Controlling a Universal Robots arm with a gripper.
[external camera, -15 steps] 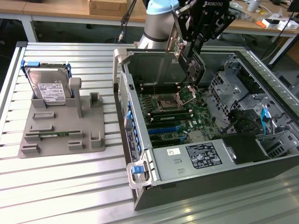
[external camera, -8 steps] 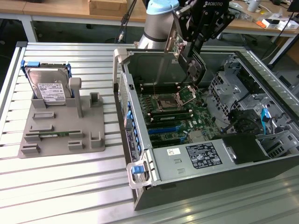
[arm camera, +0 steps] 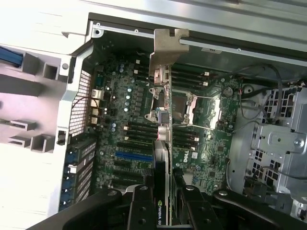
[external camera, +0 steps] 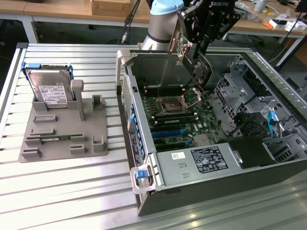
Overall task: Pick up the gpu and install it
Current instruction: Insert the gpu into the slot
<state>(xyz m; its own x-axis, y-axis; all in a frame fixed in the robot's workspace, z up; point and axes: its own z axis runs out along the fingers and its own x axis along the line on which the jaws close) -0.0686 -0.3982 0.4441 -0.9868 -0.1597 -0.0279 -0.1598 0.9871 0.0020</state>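
One black two-finger claw (external camera: 195,42) is clamped roughly half-closed on the gpu (external camera: 201,71), a flat green circuit board with a black cooler shroud and a silver metal bracket at one end. It's got the card hanging on edge in the air over the green motherboard (external camera: 178,114) inside the open grey metal computer case (external camera: 192,165), not seated in any slot. Off to the exterior view's left, well apart from the case, a silver hard drive (external camera: 50,88) with a white label stands in a grey plastic fixture (external camera: 62,141) on the slatted aluminium table (external camera: 72,196).
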